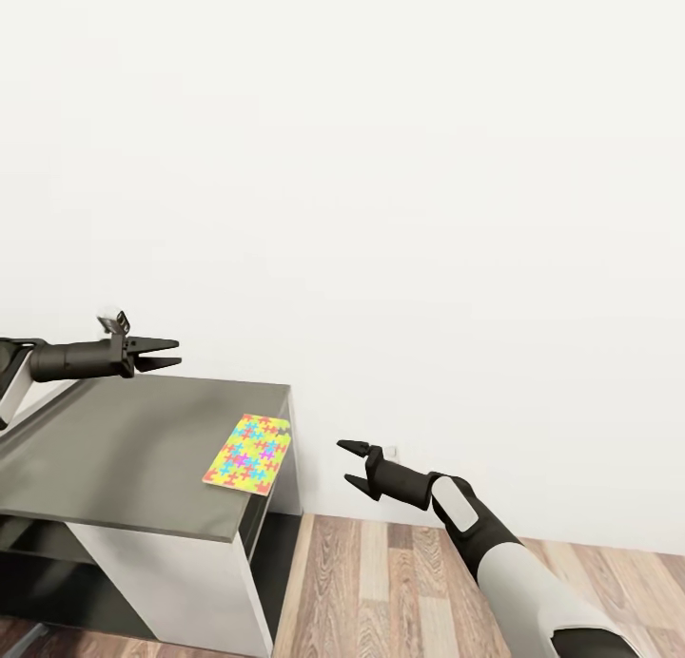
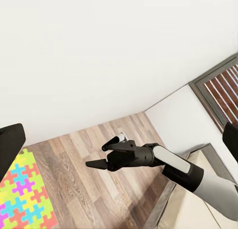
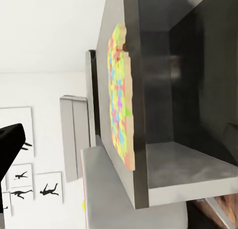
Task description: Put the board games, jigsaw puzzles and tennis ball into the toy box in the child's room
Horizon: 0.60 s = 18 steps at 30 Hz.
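One jigsaw puzzle [image 1: 247, 454], a flat board of yellow, pink, green and blue pieces, lies on a dark grey-topped side cabinet [image 1: 124, 449] near its right edge. It also shows in the left wrist view [image 2: 20, 201] and edge-on in the right wrist view [image 3: 120, 95]. My left gripper [image 1: 177, 352] hovers open above the cabinet's back left, holding nothing. My right gripper [image 1: 344, 461] [image 2: 96, 156] is open and empty in the air, right of the cabinet and level with the puzzle. The toy box, board games, tennis ball and bed are out of view.
A plain white wall [image 1: 400, 211] stands right behind the cabinet. Wood-plank floor [image 1: 400, 582] lies to the right of it. The cabinet has an open dark recess [image 3: 198, 90] under its top. Black athlete-silhouette pictures [image 3: 20, 177] hang on a farther wall.
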### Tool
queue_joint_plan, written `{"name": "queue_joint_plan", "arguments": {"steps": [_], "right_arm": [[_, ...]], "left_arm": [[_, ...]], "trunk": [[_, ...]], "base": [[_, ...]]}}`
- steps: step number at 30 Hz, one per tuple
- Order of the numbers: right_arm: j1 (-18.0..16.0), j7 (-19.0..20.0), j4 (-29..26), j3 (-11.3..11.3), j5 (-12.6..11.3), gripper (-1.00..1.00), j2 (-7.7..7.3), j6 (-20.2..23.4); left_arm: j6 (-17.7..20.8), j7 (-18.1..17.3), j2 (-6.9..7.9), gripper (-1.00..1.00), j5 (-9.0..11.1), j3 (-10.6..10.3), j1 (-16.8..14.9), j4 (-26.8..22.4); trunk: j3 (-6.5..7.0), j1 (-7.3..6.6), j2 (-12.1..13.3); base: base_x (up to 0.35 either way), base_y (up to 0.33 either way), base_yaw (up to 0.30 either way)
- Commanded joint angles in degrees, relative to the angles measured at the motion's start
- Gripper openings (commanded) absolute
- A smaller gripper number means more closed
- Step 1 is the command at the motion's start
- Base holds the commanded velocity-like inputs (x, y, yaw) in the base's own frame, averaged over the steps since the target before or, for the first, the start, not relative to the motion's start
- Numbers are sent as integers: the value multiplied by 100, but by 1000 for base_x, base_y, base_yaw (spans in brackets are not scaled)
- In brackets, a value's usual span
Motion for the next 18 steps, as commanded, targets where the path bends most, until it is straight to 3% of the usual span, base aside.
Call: {"name": "queue_joint_plan", "arguments": {"steps": [1,18], "right_arm": [[-4,1,-1,-6,-11,100,1,28],[-4,1,-2,-6,-9,100,-15,25]], "left_arm": [[61,-28,6,100,6,-20,-7,1],[61,-32,-20,100,-15,-19,-12,-253]], "trunk": [[-6,0,-3],[-6,0,-3]], "base": [[0,11,6],[0,2,1]]}}
